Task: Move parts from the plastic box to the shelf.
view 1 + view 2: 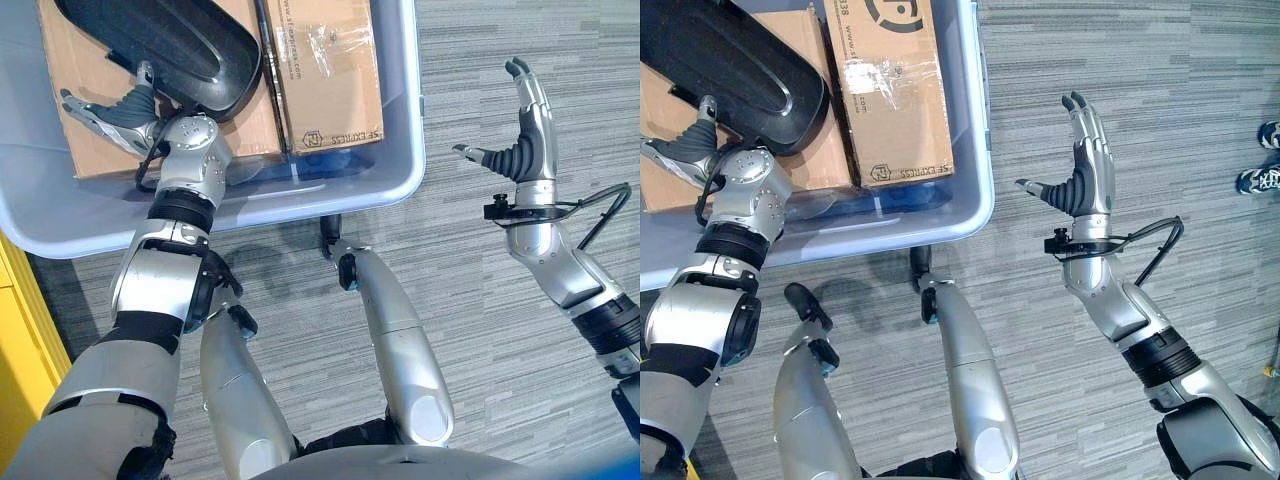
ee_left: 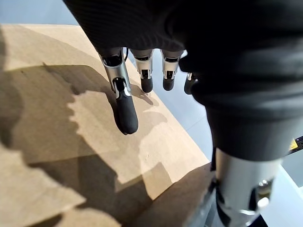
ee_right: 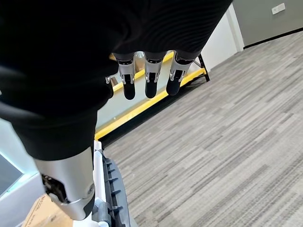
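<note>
The blue-grey plastic box point(image 1: 300, 205) stands on the floor at the upper left. In it lie two flat cardboard cartons point(image 1: 320, 70) and a long black moulded part point(image 1: 170, 40) resting on the left one. My left hand point(image 1: 120, 115) is inside the box, just beside the black part's near end. It is open, and in the left wrist view its straight fingers point(image 2: 125, 109) hover close over the left carton point(image 2: 57, 118), holding nothing. My right hand point(image 1: 525, 150) is raised over the carpet to the right of the box, open and empty, fingers point(image 3: 151, 80) straight.
A yellow frame point(image 1: 15, 330) runs along the lower left edge, next to the box. The right wrist view has a yellow bar point(image 3: 142, 101) low along a pale wall. Grey striped carpet point(image 1: 470, 60) covers the floor. A person's shoes point(image 1: 1260, 160) stand at the far right.
</note>
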